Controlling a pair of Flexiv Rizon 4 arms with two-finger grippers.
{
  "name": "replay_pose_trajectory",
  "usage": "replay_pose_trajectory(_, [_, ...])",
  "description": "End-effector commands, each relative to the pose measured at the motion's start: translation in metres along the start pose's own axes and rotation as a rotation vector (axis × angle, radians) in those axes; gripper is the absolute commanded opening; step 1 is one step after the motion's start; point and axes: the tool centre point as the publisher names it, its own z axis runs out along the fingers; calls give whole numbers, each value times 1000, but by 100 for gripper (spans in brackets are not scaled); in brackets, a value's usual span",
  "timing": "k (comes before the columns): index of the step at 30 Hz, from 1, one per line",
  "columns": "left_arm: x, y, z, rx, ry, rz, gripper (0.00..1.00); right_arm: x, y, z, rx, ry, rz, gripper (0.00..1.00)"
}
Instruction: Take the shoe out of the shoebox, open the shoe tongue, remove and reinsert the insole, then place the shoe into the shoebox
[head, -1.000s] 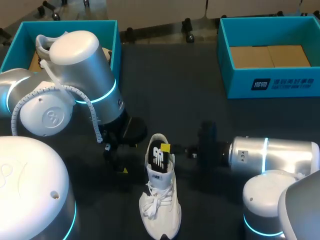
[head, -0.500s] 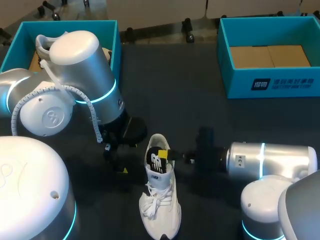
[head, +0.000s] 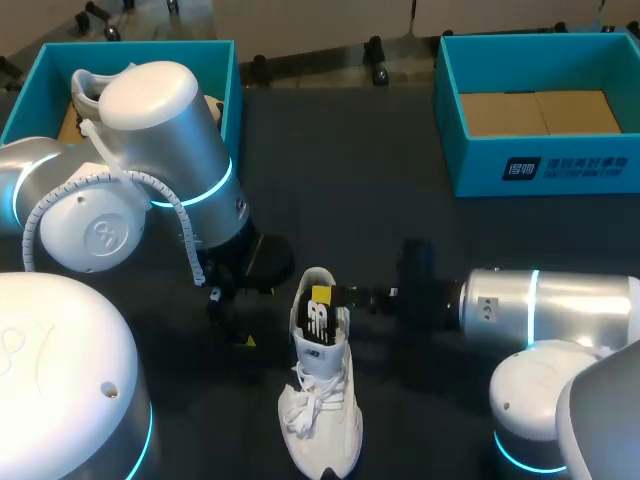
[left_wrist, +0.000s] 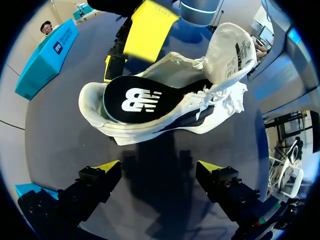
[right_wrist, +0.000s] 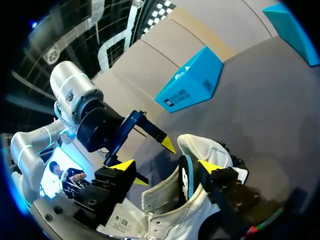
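The left arm (head: 160, 150) hides much of the far-left shoebox (head: 228, 70) and most of the second shoe (head: 88, 88) inside it. The front end of the insole (left_wrist: 135, 100) is buried in the near shoe (left_wrist: 210, 117).

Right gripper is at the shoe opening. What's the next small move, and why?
Probably close the right gripper on the black insole: it stands raised out of the heel of the white sneaker, between the open fingers, ungripped. The left gripper hangs open beside it.

A white shoe (head: 320, 410) stands on the table near the robot, toe toward it, with its tongue (left_wrist: 232, 47) folded back. Its black insole (head: 318, 320), which carries a white logo, is tilted up in the heel opening. The right shoebox (head: 480, 165) is teal and shows its cardboard floor. The left shoebox (head: 150, 45) holds another white shoe (head: 88, 88).
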Motion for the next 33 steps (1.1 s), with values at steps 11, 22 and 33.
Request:
replay_pose_trajectory(11, [-40,15,-35,-18,93,-26,100,5,23,-31,234,-73,-84,100])
replay_pose_trajectory(22, [-66,44,-67,6,61,154,100,9,29,-39,299,-131,-84,100])
replay_pose_trajectory(33, [-72,45,-66,-7,52,143,100,4,38,-36,416,-199,-95,100])
